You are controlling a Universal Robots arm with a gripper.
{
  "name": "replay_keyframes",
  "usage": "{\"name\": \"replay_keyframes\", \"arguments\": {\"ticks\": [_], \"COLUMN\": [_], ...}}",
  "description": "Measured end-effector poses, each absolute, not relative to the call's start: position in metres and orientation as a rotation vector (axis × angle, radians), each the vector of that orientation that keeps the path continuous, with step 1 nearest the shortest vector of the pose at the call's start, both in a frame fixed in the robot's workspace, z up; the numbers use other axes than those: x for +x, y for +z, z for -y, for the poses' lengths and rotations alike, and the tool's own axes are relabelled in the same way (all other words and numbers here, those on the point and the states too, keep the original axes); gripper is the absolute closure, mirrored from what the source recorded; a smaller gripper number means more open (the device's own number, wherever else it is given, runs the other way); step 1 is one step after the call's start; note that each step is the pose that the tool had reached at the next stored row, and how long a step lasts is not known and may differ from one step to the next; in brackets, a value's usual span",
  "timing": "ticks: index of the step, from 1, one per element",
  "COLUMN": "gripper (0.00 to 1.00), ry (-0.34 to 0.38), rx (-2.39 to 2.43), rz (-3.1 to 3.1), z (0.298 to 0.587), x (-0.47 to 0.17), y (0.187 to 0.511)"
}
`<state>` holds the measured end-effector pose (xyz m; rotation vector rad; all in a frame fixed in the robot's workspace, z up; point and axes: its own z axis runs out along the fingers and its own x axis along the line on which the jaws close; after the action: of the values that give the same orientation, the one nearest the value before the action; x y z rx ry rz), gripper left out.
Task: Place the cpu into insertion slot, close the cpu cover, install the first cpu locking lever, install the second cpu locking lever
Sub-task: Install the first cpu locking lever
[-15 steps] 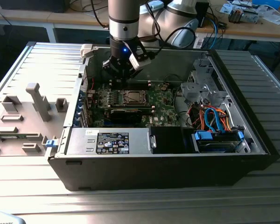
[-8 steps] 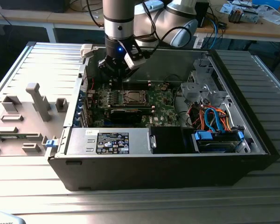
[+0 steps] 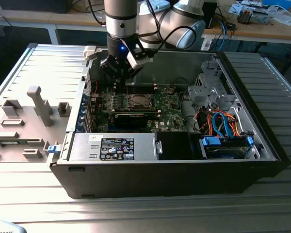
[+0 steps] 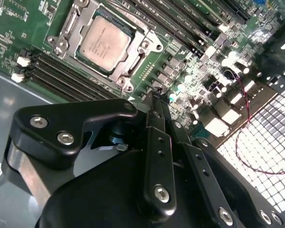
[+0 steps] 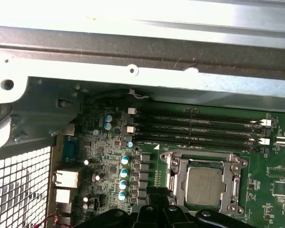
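In the exterior view, a grey moulded tray (image 3: 24, 121) lies on the counter (image 3: 145, 208) at the exterior view's left, just beside an open computer case (image 3: 174, 165). The arm reaches down into the case's rear left part, its hand (image 3: 117, 73) hanging above the green motherboard (image 3: 167, 109), slightly left of the insertion slot (image 3: 137, 101). In the second wrist view the hand's black fingers (image 4: 160, 118) are pressed together, narrow, holding nothing, their tips close over the board just beside the slot. In both wrist views the cpu (image 4: 105, 42) sits flat inside the insertion slot, silvery top up, and the cpu cover (image 5: 204, 161) frames it. Long black memory slots (image 5: 194, 127) run alongside the slot.
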<state>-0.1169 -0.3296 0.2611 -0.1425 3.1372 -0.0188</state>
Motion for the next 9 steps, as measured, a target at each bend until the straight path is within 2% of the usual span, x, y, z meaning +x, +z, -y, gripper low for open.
{"name": "replay_keyframes", "arguments": {"ticks": [9], "gripper": [0.89], "ry": [0.006], "rx": [-0.143], "rz": [-3.136], "z": [0.315], "x": [-0.119], "y": [0.261]}}
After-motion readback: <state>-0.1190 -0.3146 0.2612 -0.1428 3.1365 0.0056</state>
